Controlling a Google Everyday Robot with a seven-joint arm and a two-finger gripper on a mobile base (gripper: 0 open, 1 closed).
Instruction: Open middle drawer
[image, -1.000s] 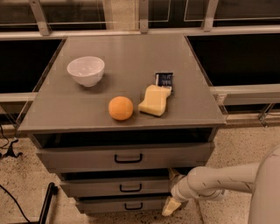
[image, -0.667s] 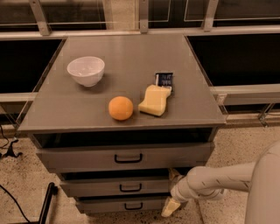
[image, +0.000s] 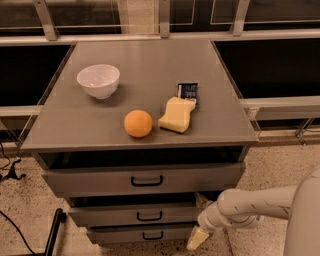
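The middle drawer (image: 110, 216) is the second of three grey drawers under the table top, with a small black bar handle (image: 149, 216) at its centre. It looks nearly closed. My gripper (image: 200, 220) is at the drawer stack's right end, to the right of the handle and apart from it. It is open. One yellowish fingertip (image: 202, 200) is by the middle drawer's upper right corner, and the other (image: 196, 240) is down beside the lowest drawer (image: 115, 235). It holds nothing.
The top drawer (image: 90, 181) sticks out a little. On the grey table top (image: 150, 65) are a white bowl (image: 98, 80), an orange (image: 138, 123), a yellow sponge (image: 177, 114) and a small dark packet (image: 188, 91). Cables (image: 10, 170) and a black leg (image: 52, 235) are on the floor at left.
The gripper stays at the right end of the drawers. The white arm at the right edge has shifted slightly. The drawers have not moved.
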